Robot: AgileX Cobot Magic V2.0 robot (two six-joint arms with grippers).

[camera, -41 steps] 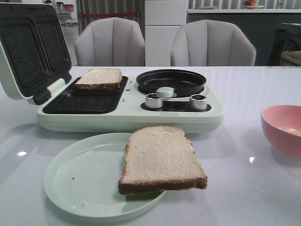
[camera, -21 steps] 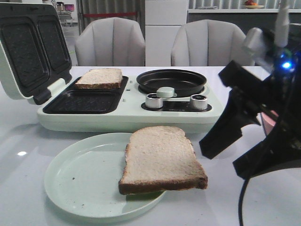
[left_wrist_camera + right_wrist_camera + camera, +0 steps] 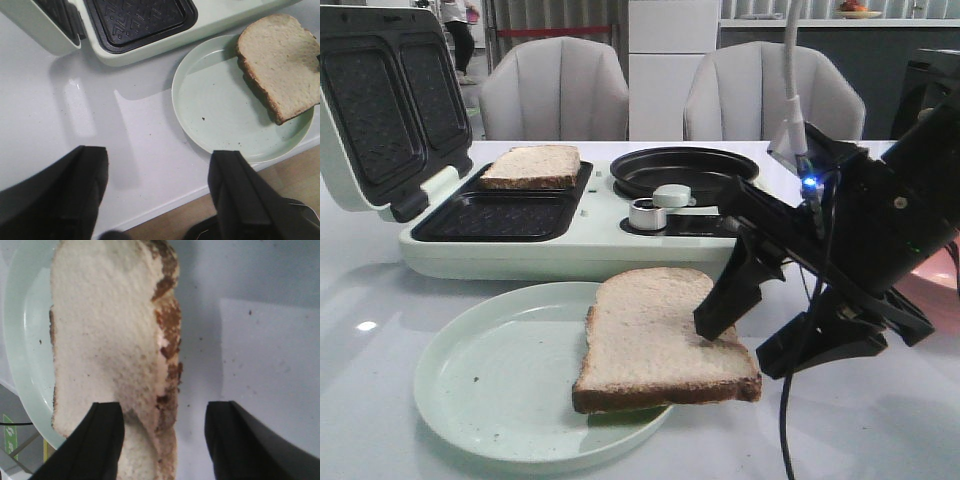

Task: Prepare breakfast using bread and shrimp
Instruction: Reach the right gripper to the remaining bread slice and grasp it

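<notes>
One bread slice [image 3: 660, 335] lies on the pale green plate [image 3: 490, 380] and overhangs its right rim. A second bread slice [image 3: 532, 166] sits in the far well of the sandwich maker [image 3: 590, 250]. My right gripper [image 3: 738, 345] is open at the near slice's right edge. In the right wrist view [image 3: 165, 415] its jaws straddle that crust edge of the bread [image 3: 105, 330], one finger over the slice and one over the table. My left gripper [image 3: 159, 155] is open and empty over the table's front edge, short of the plate [image 3: 220, 110]. No shrimp shows.
The sandwich maker's lid [image 3: 380, 110] stands open at the left. Its black round pan [image 3: 685, 172] and a silver knob [image 3: 647, 213] lie behind the bread. A pink bowl [image 3: 940, 265] is mostly hidden behind my right arm. Two grey chairs stand behind the table.
My right arm has come in from the right and moved left and down to the near slice's edge. It now hides the right knob and most of the pink bowl.
</notes>
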